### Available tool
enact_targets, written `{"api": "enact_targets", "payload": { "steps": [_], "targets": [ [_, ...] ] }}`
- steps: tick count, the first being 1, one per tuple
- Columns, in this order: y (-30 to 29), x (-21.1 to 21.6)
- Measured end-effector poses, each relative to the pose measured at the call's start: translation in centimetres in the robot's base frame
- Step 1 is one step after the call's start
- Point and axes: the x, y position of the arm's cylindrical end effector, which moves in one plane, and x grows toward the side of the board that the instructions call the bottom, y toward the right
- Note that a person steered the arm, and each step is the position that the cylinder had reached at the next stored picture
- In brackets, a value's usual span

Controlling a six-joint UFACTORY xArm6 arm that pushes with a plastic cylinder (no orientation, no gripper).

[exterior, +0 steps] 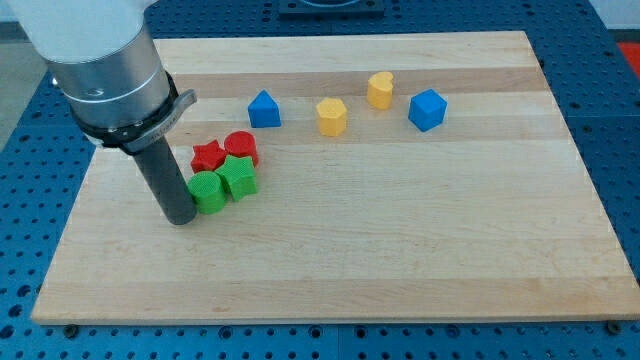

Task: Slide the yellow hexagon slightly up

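The yellow hexagon (332, 116) sits on the wooden board (400, 240) in the upper middle. A yellow heart-shaped block (379, 89) lies up and right of it. A blue triangular block (264, 109) lies to its left and a blue block (427, 109) to its right. My tip (181, 219) rests on the board at the view's left, far down and left of the yellow hexagon. It touches or nearly touches the left side of a green round block (207, 190).
A cluster sits right of my tip: a red star (208, 155), a red round block (241, 148), a green star (239, 177) and the green round block. The board lies on a blue perforated table (20, 200).
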Motion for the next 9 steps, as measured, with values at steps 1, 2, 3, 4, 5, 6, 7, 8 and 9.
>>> {"api": "enact_targets", "payload": {
  "steps": [1, 2, 3, 4, 5, 6, 7, 8, 9],
  "targets": [
    [0.0, 0.1],
    [0.7, 2.1],
    [4.3, 2.8],
    [9.4, 2.5],
    [14.4, 0.9],
    [18.3, -1.8],
    [19.0, -4.6],
    [19.0, -7.1],
    [19.0, -9.7]
  ]
}}
